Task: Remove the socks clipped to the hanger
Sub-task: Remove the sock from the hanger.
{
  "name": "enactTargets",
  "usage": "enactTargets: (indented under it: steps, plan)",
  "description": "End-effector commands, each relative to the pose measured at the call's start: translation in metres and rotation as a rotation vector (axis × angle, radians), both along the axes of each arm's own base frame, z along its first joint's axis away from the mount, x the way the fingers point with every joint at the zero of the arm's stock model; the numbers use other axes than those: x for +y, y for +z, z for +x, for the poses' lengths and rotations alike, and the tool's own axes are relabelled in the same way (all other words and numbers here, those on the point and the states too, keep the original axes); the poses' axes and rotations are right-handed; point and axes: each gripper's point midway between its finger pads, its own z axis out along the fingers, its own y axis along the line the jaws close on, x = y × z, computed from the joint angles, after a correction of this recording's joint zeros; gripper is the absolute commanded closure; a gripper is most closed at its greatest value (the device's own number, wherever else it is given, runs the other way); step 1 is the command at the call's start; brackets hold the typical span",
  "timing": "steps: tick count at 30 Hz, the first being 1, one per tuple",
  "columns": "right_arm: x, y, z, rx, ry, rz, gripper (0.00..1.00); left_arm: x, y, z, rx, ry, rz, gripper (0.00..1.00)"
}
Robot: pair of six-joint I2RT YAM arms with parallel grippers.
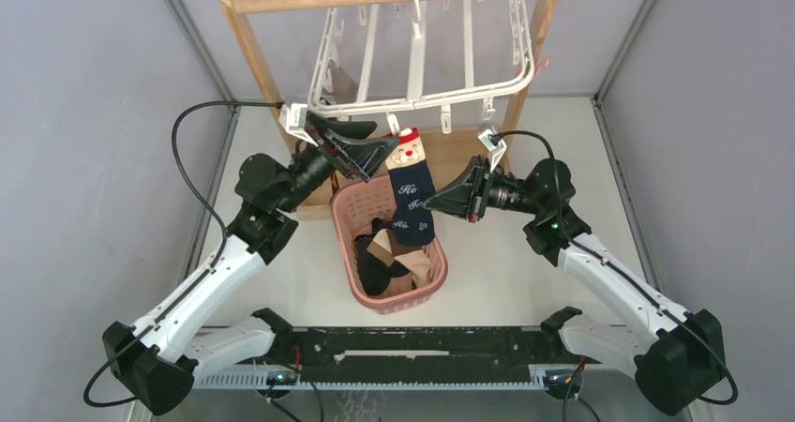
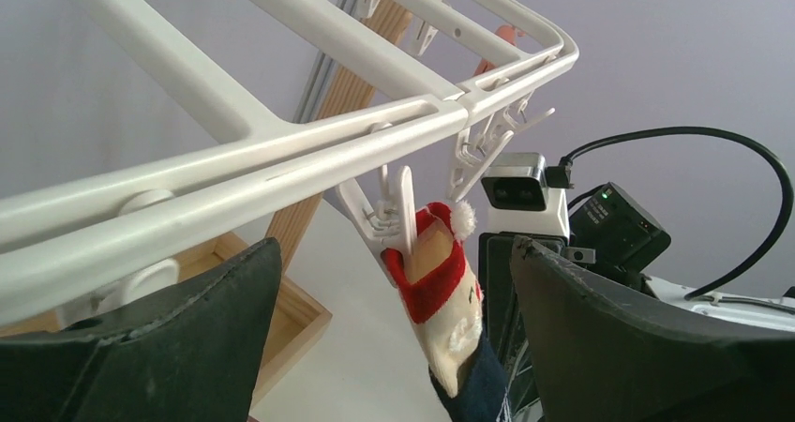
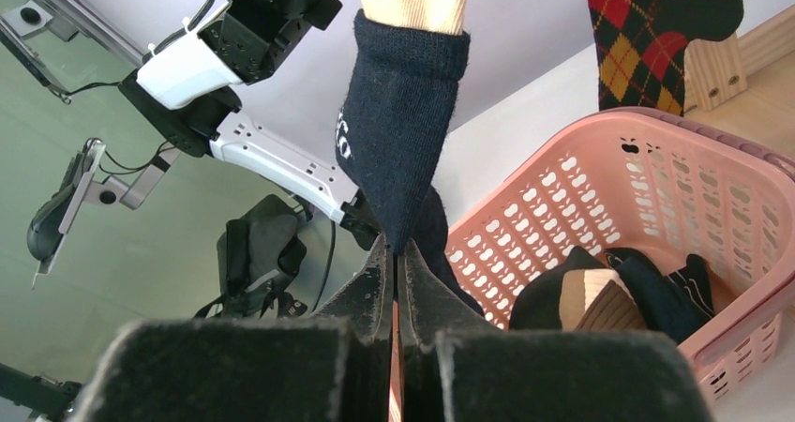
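A navy sock [image 1: 411, 197] with a red Santa cuff hangs from a clip [image 2: 394, 206] on the front bar of the white hanger [image 1: 422, 92]. My left gripper [image 1: 380, 145] is open, its jaws standing either side of the clip and the sock's cuff [image 2: 433, 277] without touching. My right gripper [image 1: 434, 200] is shut on the lower end of the navy sock [image 3: 398, 113], above the pink basket. A red-yellow argyle sock [image 3: 656, 28] hangs at the top right of the right wrist view.
The pink basket [image 1: 437, 277] below the hanger holds black and brown-and-cream socks [image 3: 609, 295]. The wooden rack [image 1: 251, 42] carries the hanger by its hook. Grey walls stand on both sides.
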Motion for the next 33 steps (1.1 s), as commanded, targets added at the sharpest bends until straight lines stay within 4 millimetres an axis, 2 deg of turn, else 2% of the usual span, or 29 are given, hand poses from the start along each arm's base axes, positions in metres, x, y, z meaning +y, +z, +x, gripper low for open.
enactTargets:
  steps: [1,6,18,23,26,33]
  plan:
    - [-0.003,0.014,-0.006,-0.049,0.006,0.034,1.00,-0.001,0.014,-0.001,-0.056,-0.016,-0.020,0.06]
    - [-0.003,0.015,-0.005,-0.050,0.003,0.035,1.00,-0.001,0.014,0.004,-0.069,-0.007,-0.007,0.10]
    - [-0.002,0.011,-0.005,-0.047,0.005,0.023,1.00,-0.004,0.023,0.002,-0.138,-0.035,-0.016,0.20]
    - [-0.002,0.010,-0.005,-0.047,0.003,0.020,1.00,-0.005,0.023,0.004,-0.134,-0.033,-0.011,0.19]
    - [-0.002,0.010,-0.005,-0.048,0.000,0.017,1.00,-0.002,0.018,0.007,-0.100,-0.009,0.007,0.11]
    - [-0.001,0.009,-0.002,-0.048,0.002,0.020,1.00,0.006,0.008,0.003,-0.071,0.019,0.031,0.07]
